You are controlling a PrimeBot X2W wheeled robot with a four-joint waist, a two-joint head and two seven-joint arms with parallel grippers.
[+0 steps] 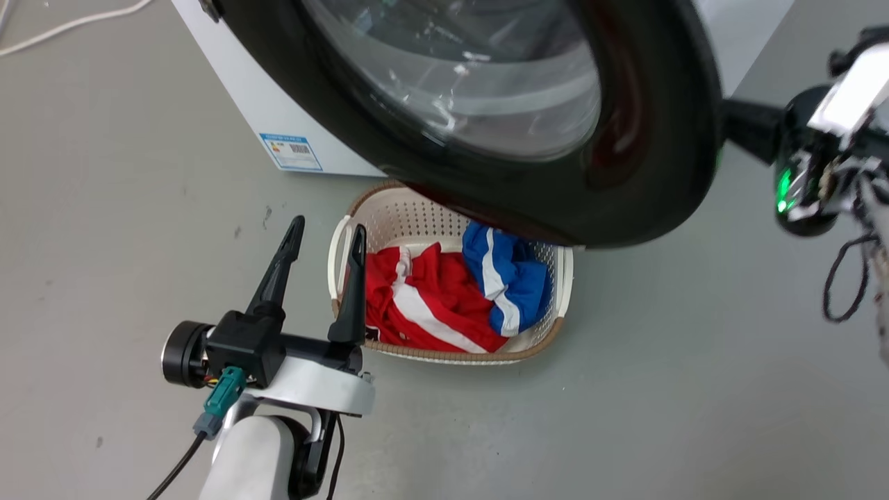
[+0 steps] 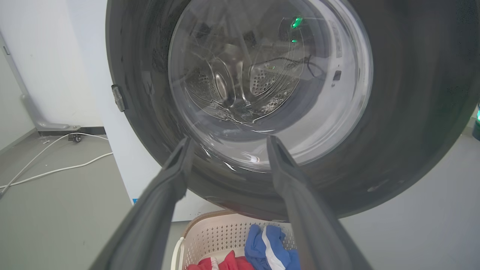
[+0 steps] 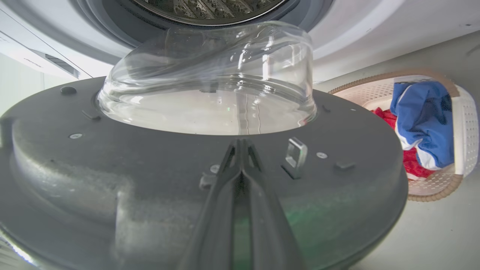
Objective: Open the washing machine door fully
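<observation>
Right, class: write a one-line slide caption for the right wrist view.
Shut right end effector at the inner face of the open washing machine door, laundry basket beyond.

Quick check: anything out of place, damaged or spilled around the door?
Nothing looks damaged or spilled. One thing stands out: the laundry basket sits directly below the washing machine door, whose lower edge overhangs the basket's rim. I cannot tell whether they touch.
</observation>
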